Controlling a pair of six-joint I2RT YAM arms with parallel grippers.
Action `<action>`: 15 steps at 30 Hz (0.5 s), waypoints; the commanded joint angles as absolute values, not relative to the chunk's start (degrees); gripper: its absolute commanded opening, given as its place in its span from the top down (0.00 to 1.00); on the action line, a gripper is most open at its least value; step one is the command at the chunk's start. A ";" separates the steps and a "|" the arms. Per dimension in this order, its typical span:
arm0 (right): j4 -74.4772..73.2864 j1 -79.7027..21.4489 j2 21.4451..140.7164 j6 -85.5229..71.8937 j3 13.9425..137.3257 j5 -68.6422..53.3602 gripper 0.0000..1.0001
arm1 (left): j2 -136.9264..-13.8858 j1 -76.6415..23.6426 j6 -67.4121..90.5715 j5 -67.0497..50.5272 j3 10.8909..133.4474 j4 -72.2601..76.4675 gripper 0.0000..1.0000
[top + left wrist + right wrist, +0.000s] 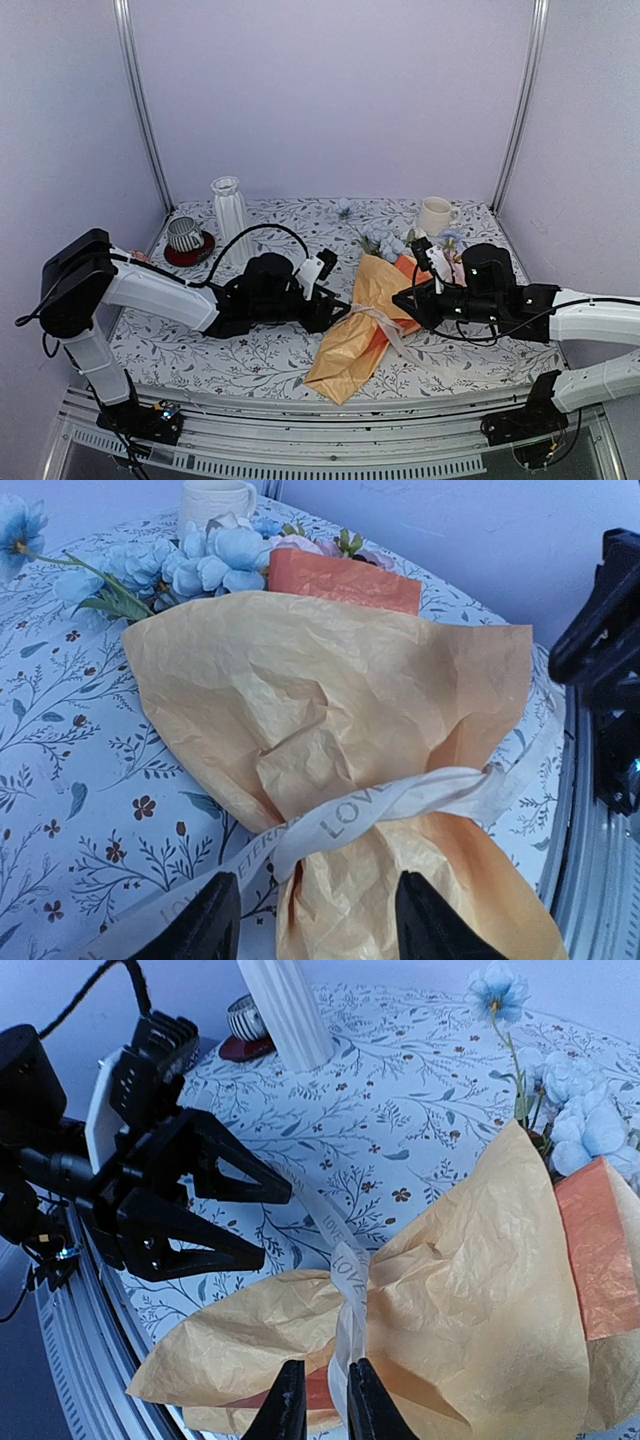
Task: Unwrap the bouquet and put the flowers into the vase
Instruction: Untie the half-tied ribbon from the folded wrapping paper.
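Mid-table, bouquet (pixel 365 320) not unwrapped, ribbon (pixel 350 815) tied. R gripper (pixel 325 1390) slightly open near ribbon; L gripper (pixel 276 1224) half spread, empty. Vase (pixel 229 215) w/o flowers (pixel 215 560).

Stems hid inside bouquet (pixel 330 710) paper; vase (pixel 287 1010) top cropped, rt wrist view.

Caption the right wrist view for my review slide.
Right gripper slightly open near the ribbon of the wrapped bouquet; left gripper open alongside, vase behind.
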State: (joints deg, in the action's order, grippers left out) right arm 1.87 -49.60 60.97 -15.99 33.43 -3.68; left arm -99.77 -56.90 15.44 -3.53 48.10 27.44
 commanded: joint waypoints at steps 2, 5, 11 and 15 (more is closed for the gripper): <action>-3.28 -49.84 68.10 -12.88 38.46 -7.31 0.82 | -101.33 -57.32 14.47 -2.14 51.35 24.39 0.46; -3.99 -49.88 70.79 -12.94 39.62 -7.13 0.82 | -102.30 -57.37 14.35 -2.30 52.60 22.85 0.46; -6.67 -49.86 76.07 -12.57 42.20 -8.35 0.77 | -104.15 -57.39 14.07 -2.92 54.68 20.48 0.45; -6.18 -49.86 78.14 -12.90 42.38 -10.08 0.77 | -104.89 -57.36 13.57 -3.91 55.64 19.88 0.45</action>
